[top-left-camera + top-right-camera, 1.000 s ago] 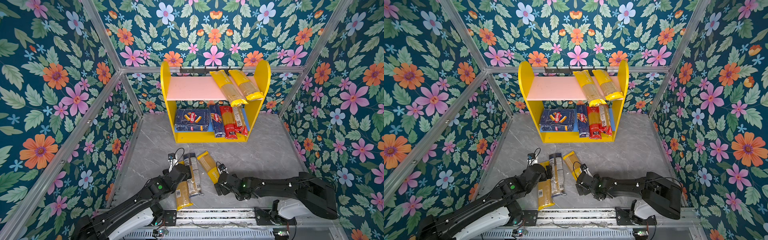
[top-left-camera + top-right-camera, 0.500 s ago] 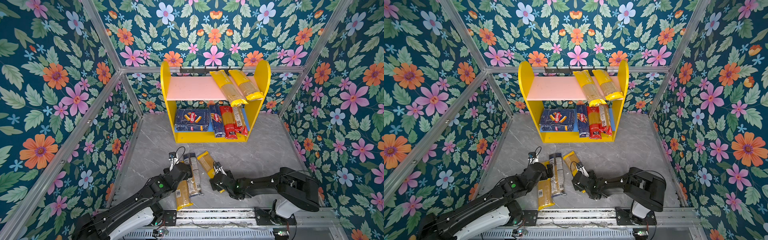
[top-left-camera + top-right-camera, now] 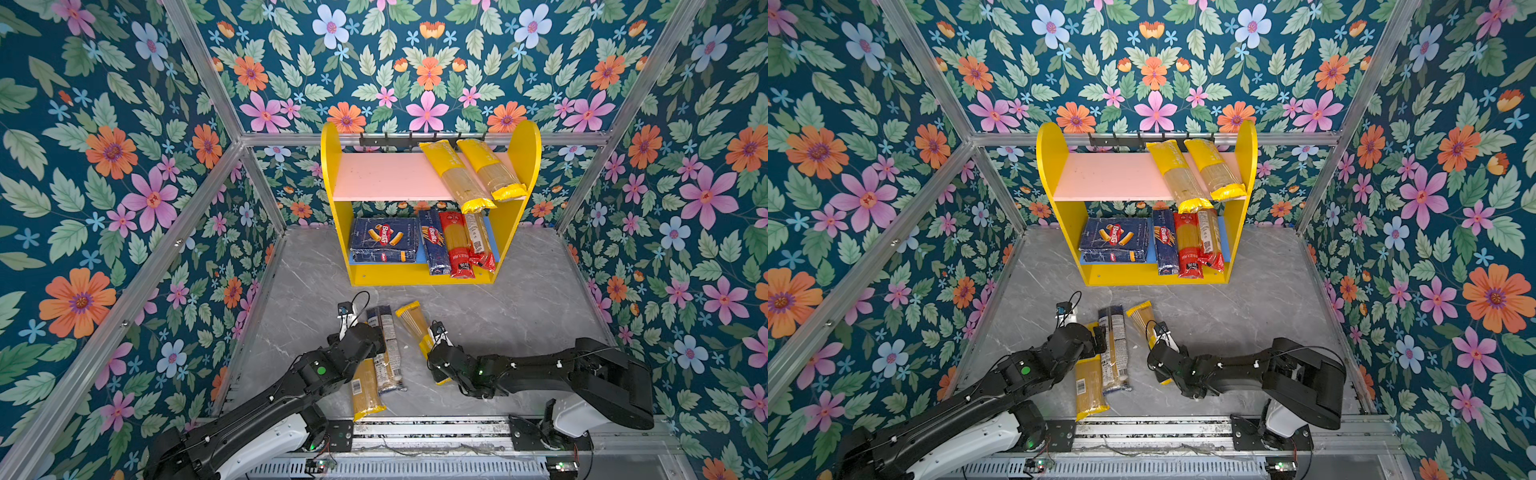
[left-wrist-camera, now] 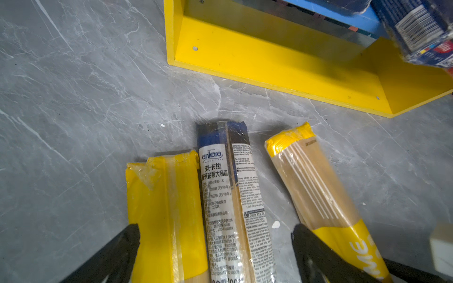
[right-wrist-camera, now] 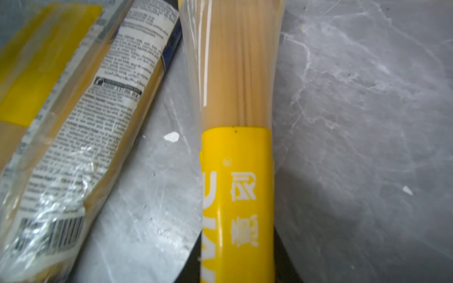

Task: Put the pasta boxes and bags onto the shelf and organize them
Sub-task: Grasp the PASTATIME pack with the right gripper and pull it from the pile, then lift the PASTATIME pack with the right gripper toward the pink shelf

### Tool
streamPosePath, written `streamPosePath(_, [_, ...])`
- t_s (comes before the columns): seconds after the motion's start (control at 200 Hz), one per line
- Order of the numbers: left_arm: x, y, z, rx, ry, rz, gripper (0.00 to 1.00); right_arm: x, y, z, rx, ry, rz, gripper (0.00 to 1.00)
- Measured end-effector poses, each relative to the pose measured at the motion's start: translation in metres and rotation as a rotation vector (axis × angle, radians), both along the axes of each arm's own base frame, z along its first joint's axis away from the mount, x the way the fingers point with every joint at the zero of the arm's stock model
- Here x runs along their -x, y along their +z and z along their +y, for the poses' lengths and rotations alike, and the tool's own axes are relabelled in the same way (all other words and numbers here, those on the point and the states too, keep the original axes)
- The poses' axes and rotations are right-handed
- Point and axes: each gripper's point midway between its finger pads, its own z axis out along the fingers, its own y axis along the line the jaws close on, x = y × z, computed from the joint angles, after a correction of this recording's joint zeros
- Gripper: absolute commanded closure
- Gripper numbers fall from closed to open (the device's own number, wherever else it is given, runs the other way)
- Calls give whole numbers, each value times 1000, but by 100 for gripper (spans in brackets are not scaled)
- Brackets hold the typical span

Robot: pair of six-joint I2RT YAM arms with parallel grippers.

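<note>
- Right wrist view: right gripper (image 5: 236, 257) is pinched across the yellow printed band of the gripped yellow bag (image 5: 235, 85), one dark jaw on each side. The bag looks to lie on the grey marble floor (image 5: 367, 122). Whether it is off the floor, I cannot tell.
- Both top views put the grip past mid-length, toward the near end of the bag. Likely reason: that end lay closest to the arm. The far end may sag on lifting.
- Left wrist view: left gripper (image 4: 215, 250) has its jaws spread wide and holds nothing. It straddles the navy bag (image 4: 225, 183) and the second yellow bag (image 4: 166, 208). Contact with either: cannot tell.
- All three bags lie side by side at lower centre in both top views. The navy bag touches the second yellow bag. The gripped one is just beside them, angled away.
- Shelf (image 3: 528, 166) stands at centre frame. Its pink upper board (image 3: 382, 178) is bare on the left half. Two yellow bags (image 3: 457, 174) take the right half, their ends overhanging the front edge.
- Lower tier, left to right: wide Barilla box (image 3: 384, 241), narrow Barilla box (image 3: 432, 245), two red-and-clear bags (image 3: 455, 245). Little room is left there.
- In the way, by my reading: the left arm sits close beside the lift path, and the overhanging ends crowd the lower opening. The bare pink half looks the obvious spot.
</note>
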Motion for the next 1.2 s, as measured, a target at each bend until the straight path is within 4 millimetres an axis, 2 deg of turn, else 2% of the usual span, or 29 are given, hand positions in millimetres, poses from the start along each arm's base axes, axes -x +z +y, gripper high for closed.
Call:
streamPosePath(0.23, [2,10,6,22,10,-31,1,20,20,-13,39,29,95,88])
streamPosePath(0.635, [5,19,13,33,20,-55,1,25,104,-31,-57,42,15,90])
streamPosePath(0.985, [-1,36,10,24,20,-82,1,25,198,-48,-135,83,-136,90])
streamPosePath(1.2, [-5,46,5,16,12,-94,1,15,260,-44,-102,125,-245,90])
